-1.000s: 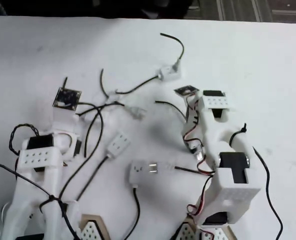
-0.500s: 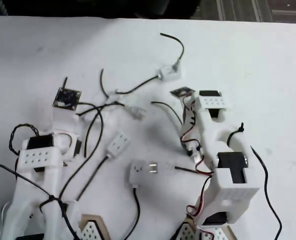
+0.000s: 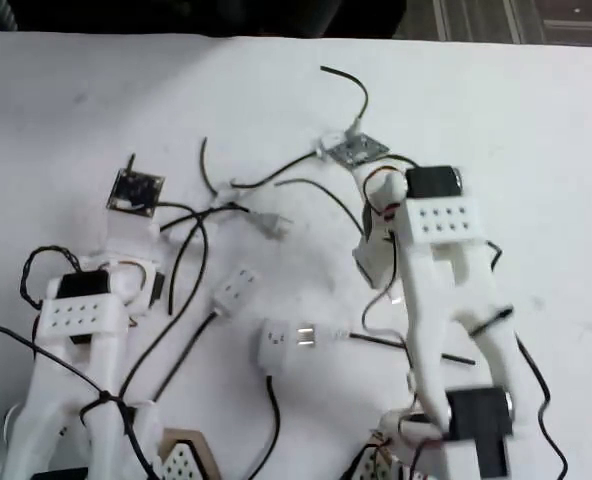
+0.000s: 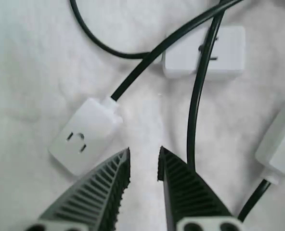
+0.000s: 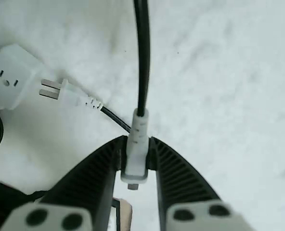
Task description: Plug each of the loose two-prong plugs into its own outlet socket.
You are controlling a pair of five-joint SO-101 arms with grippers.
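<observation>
Now my right arm (image 3: 441, 270) has stretched out toward 12 o'clock within the last second. My right jaws are clenched on a white plug (image 5: 134, 154), its black cord (image 5: 141, 57) trailing ahead, so it travels with me, not yet seated. My left jaws, at 9 o'clock, hang released and slightly parted beside a socket (image 4: 82, 137). A second plug (image 3: 316, 335) lies loose at 6 o'clock.

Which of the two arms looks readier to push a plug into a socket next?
Probably the right: the right pincer is shut on a white plug, so it only needs a socket. The left pincer hangs open and empty beside a white socket.
</observation>
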